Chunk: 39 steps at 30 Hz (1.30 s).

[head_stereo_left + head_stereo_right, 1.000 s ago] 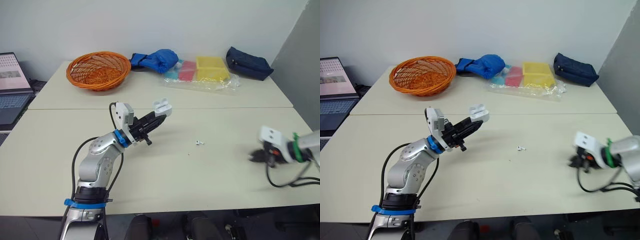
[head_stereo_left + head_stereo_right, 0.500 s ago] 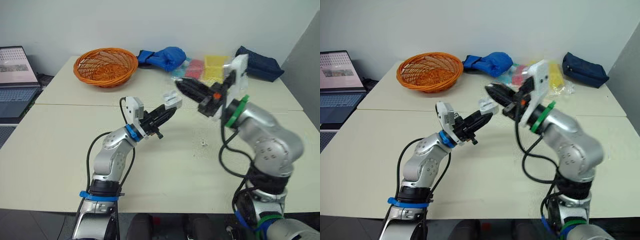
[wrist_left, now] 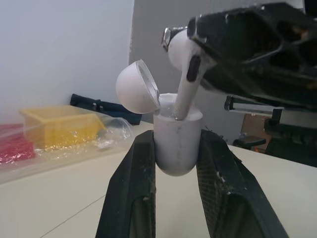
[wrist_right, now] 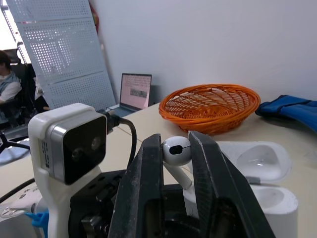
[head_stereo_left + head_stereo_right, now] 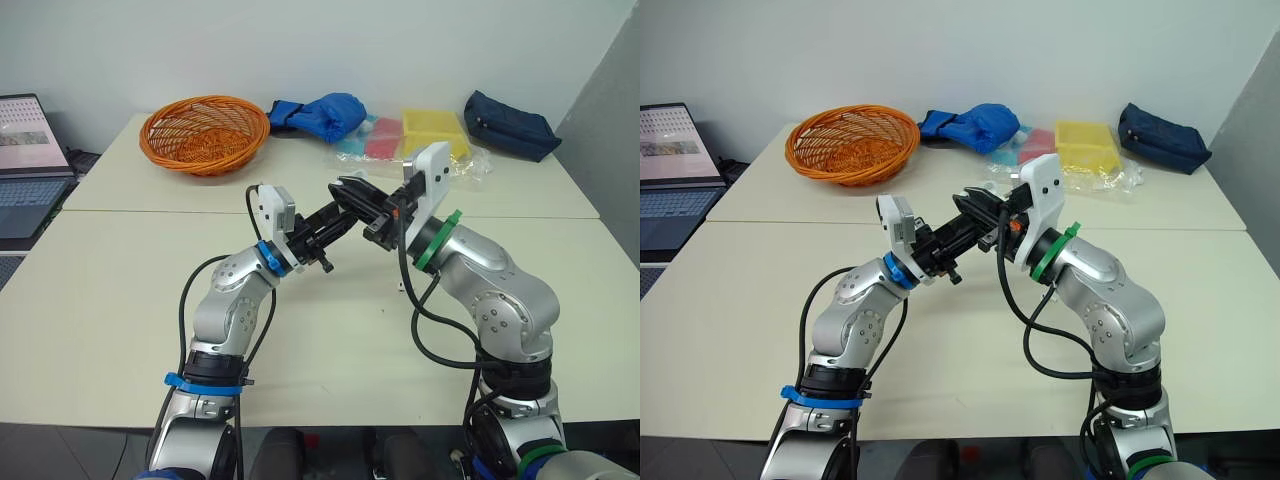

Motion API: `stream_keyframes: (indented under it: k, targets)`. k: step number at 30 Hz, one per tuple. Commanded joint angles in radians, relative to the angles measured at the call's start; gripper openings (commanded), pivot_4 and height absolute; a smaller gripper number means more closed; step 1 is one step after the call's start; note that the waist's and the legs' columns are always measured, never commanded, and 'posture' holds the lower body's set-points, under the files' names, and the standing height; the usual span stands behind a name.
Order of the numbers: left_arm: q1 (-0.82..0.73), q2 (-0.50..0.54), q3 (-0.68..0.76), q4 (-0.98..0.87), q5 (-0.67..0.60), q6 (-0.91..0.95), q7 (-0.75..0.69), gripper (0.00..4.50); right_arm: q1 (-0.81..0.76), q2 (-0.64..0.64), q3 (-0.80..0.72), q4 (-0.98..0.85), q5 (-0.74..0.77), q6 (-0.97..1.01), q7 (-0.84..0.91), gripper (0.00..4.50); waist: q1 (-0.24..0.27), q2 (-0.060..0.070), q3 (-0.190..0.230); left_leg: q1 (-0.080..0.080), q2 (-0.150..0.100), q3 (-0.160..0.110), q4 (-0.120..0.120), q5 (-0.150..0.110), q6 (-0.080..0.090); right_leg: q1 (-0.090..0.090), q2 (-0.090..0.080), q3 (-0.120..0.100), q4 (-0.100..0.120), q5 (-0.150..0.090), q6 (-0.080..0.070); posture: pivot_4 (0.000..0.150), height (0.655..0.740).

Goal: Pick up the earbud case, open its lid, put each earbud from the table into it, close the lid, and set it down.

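One earbud [image 3: 184, 91] in right hand [image 4: 176, 143] pokes into case [image 3: 177, 144].

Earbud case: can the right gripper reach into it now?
Probably yes: the left gripper holds the earbud case with its lid open, and the earbud in the right gripper is entering it.

White earbud case [image 3: 177, 144] is standing upright, flipped open — white earbud [image 3: 184, 91] is poking stem-first into it, tilted.
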Motion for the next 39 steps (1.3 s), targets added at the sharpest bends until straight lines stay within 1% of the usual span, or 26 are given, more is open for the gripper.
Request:
stream_keyframes:
  k: [1, 13, 27, 29, 30, 33, 39]
  targets:
    - [-0.014, 0.005, 0.003, -0.033, -0.015, -0.015, -0.013, 0.76, -0.003, -0.018, 0.002, -0.008, 0.000, -0.032, -0.003, 0.39, 0.000, 0.000, 0.000, 0.000, 0.000, 0.000, 0.000, 0.000, 0.000, 0.000, 0.000, 0.000, 0.000, 0.000, 0.000, 0.150, 0.7400]
    - [-0.008, 0.016, 0.008, -0.045, -0.023, -0.012, -0.021, 0.76, -0.003, -0.047, -0.008, 0.004, 0.034, -0.037, 0.000, 0.39, 0.000, 0.000, 0.000, 0.000, 0.000, 0.000, 0.000, 0.000, 0.000, 0.000, 0.000, 0.000, 0.000, 0.000, 0.000, 0.150, 0.7400]
    - [-0.022, 0.010, 0.007, -0.050, -0.033, -0.004, -0.025, 0.76, 0.023, -0.048, 0.008, 0.004, 0.049, -0.024, -0.040, 0.39, 0.000, 0.000, 0.000, 0.000, 0.000, 0.000, 0.000, 0.000, 0.000, 0.000, 0.000, 0.000, -0.001, 0.000, 0.000, 0.150, 0.7400]
    - [-0.024, 0.008, 0.007, -0.055, -0.035, 0.002, -0.022, 0.76, 0.022, -0.047, 0.005, 0.012, 0.045, -0.029, -0.046, 1.14, -0.001, 0.000, 0.000, 0.000, 0.000, 0.000, 0.000, 0.000, 0.000, 0.000, 0.000, 0.000, -0.001, 0.000, 0.000, 0.150, 0.7400]
    - [-0.026, 0.007, 0.006, -0.056, -0.035, 0.005, -0.022, 0.76, 0.020, -0.045, 0.002, 0.016, 0.045, -0.031, -0.049, 1.42, -0.001, 0.000, 0.000, 0.000, 0.000, 0.000, 0.000, 0.000, 0.000, 0.000, 0.000, 0.000, -0.001, 0.000, 0.000, 0.150, 0.7400]
    - [-0.027, 0.008, 0.006, -0.058, -0.038, 0.010, -0.023, 0.76, 0.018, -0.045, 0.001, 0.020, 0.042, -0.039, -0.052, 2.47, 0.000, 0.000, 0.000, 0.000, 0.000, 0.000, -0.001, 0.000, 0.000, 0.000, 0.000, 0.000, -0.001, 0.000, 0.000, 0.150, 0.7400]
    - [-0.030, 0.006, 0.004, -0.066, -0.041, 0.020, -0.021, 0.76, 0.018, -0.069, -0.003, 0.027, 0.028, -0.072, -0.043, 2.47, 0.000, 0.000, 0.000, 0.000, 0.000, 0.000, -0.001, 0.000, 0.000, 0.000, 0.000, 0.000, -0.001, 0.000, 0.000, 0.150, 0.7400]
